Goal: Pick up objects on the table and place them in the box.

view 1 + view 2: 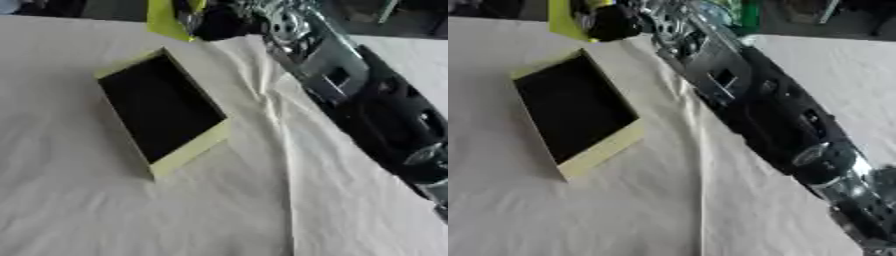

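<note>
Lying askew, one box (188,150) on cloth (105,215)

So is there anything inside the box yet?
No, the box shows only its dark bottom inside the yellow-green walls, with nothing lying in it.

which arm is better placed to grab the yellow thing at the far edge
Right. Its arm already stretches across the table, its hand at the yellow thing beyond the box; no left arm shows.
</note>
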### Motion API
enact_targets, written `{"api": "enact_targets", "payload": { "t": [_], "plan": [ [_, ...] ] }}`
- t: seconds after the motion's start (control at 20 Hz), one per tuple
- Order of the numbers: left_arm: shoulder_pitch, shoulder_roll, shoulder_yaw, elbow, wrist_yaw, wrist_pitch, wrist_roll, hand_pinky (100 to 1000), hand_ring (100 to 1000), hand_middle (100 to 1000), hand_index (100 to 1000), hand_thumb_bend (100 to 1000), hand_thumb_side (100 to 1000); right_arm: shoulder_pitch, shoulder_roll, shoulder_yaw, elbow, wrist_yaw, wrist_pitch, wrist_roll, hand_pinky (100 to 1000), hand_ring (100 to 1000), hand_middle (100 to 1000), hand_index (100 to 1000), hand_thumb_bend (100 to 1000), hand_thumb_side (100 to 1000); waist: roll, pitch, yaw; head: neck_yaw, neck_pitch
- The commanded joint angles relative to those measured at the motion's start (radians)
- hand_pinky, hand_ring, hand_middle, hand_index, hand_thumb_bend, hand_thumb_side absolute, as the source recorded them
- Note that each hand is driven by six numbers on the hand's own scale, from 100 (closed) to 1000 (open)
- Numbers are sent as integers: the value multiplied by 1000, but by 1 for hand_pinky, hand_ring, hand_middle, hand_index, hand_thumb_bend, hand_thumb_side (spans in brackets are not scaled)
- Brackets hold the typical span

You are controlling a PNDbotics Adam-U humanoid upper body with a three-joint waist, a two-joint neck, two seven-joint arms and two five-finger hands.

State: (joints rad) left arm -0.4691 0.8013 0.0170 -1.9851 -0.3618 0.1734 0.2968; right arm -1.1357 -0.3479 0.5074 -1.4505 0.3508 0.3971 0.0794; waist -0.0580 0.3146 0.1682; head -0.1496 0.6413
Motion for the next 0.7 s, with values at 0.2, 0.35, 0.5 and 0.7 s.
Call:
{"api": "enact_targets", "payload": {
  "t": [0.2,0.35,0.5,0.7],
  "plan": [
    [-23,21,16,-15,1,-5,7,604,724,698,794,100,582,-17,67,8,95,102,-56,6,150,100,100,196,100,100,5,-28,4,-4,0],
    [-24,19,18,-15,1,-5,9,603,723,698,793,100,584,0,89,15,136,132,-82,12,150,100,100,196,100,100,3,-23,3,-4,0],
    [-24,19,19,-15,1,-5,10,602,723,699,793,100,582,19,100,24,161,153,-104,18,151,100,100,197,100,100,1,-19,1,-2,-2],
    [-25,18,19,-15,2,-6,11,601,724,699,792,100,583,42,110,34,188,167,-122,24,155,100,100,201,100,100,-1,-16,-3,-4,-2]
  ]
}}
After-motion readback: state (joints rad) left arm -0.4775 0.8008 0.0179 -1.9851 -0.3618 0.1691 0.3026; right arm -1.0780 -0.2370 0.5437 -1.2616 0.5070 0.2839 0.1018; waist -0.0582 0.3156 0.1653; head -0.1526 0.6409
